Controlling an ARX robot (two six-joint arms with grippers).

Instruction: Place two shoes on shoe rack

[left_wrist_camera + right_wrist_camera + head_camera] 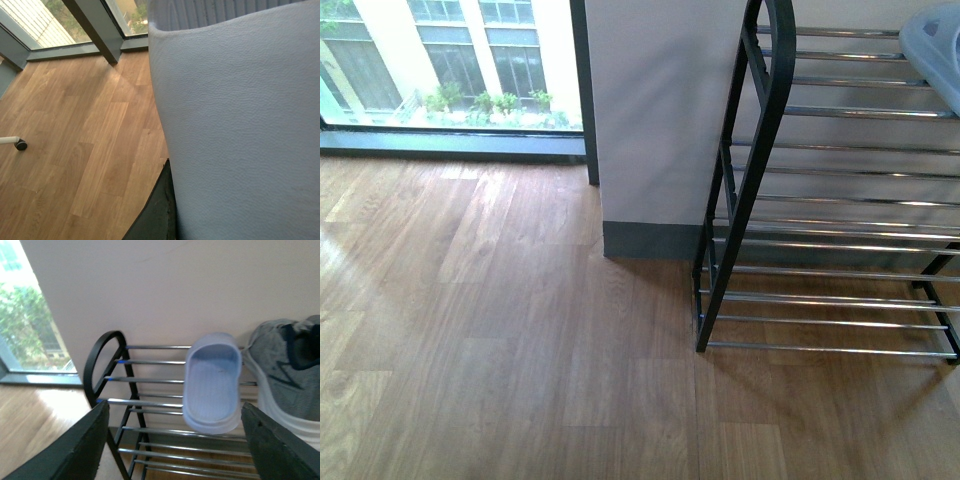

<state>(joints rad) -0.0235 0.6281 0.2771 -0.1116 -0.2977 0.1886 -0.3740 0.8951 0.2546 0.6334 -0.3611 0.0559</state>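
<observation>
A pale blue slide sandal (240,130) fills most of the left wrist view, with my left gripper shut on it; one dark finger (157,210) shows against its side. A second pale blue slide sandal (212,385) lies on the top shelf of the shoe rack (150,362), and its edge shows at the upper right of the front view (935,50). Beside it on that shelf rests a grey knit sneaker (290,375). My right gripper (177,450) hangs open in front of the rack, its fingers wide apart and empty. The shoe rack (820,200) stands at the right in the front view.
A white wall pillar (660,110) with a dark skirting stands just left of the rack. Floor-to-ceiling windows (450,60) run along the far left. Wood floor (500,340) spreads in front. A small caster wheel (20,145) shows on the floor.
</observation>
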